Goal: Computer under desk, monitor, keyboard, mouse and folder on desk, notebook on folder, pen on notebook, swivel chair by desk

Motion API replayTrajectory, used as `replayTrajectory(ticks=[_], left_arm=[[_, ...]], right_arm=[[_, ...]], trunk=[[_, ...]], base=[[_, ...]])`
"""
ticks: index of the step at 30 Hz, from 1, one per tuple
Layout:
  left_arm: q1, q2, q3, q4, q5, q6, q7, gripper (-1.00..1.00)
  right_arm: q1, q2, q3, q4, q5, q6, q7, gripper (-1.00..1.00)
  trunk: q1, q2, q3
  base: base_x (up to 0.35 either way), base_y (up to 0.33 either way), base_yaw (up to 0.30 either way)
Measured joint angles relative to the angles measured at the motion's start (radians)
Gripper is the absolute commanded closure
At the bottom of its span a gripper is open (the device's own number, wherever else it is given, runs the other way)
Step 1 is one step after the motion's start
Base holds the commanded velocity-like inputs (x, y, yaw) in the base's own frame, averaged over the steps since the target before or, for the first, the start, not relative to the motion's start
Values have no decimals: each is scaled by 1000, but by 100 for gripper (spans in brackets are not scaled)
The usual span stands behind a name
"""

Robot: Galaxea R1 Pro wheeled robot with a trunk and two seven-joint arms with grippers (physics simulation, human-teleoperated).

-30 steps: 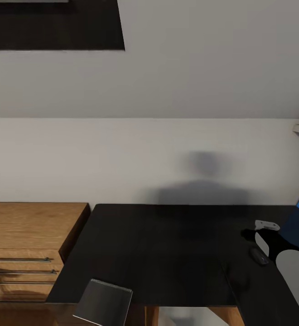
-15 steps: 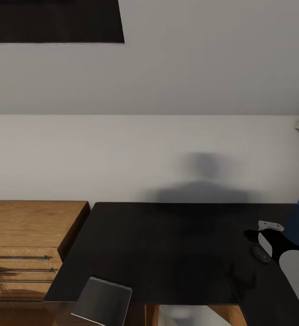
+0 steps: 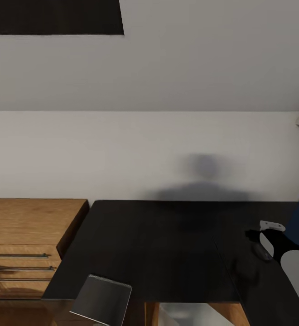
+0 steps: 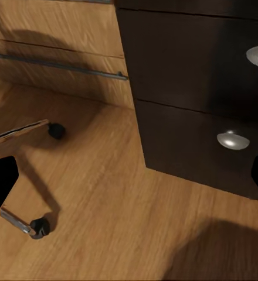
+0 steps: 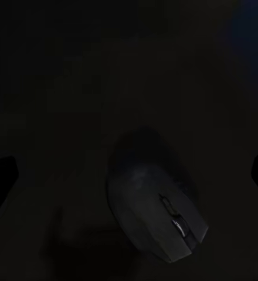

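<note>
desk: big glossy black top against the grey wall, mostly bare in the head view. That finish looks slick, so small stuff will probably slide if nudged.

wooden cabinet: low unit butted up beside the desk's left end, not part of the job.

notebook: thin grey rectangle at the desk's near edge, looks like it's overhanging. Light and a bit floppy I'd guess, so pinch an edge.

right gripper: fingers spread wide, one dark tip at each side of the wrist view, hovering over the mouse and not touching it.

left gripper: open too, down low by the dark drawers, nothing held.

mouse: sits on the desk near its right end. Tiny, light, rigid, smooth rounded shell, so I'd squeeze across the flat sides, not the hump.
</note>
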State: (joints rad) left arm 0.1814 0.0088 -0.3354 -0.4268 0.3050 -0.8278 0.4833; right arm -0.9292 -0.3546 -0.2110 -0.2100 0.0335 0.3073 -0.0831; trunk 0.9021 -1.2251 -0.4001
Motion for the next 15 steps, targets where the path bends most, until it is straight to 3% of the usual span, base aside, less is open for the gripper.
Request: replayTrajectory(ticks=[8,11,13,14,15], left_arm=[[25,2,-1,-131,3,11,0,-100],[54,5,-1,-218,3,56,0,-100],[90,12,-1,-307,3,128,0,-100],[152,34,-3,-449,0,245,3,-100],[182,47,-3,-523,1,298,5,-100]], right_arm=[[0,0,0,0,0,0,0,-100],[0,0,0,0,0,0,0,-100],[0,0,0,0,0,0,1,-100],[0,-1,0,0,0,0,0,-100],[0,-1,0,-1,0,0,0,-100]], trunk=[[31,-56,-25],[42,-77,-35],[50,-91,-41],[54,-98,-44],[57,-105,-47]], base=[[0,0,0],[0,0,0],[0,0,0],[0,0,0],[0,0,0]])
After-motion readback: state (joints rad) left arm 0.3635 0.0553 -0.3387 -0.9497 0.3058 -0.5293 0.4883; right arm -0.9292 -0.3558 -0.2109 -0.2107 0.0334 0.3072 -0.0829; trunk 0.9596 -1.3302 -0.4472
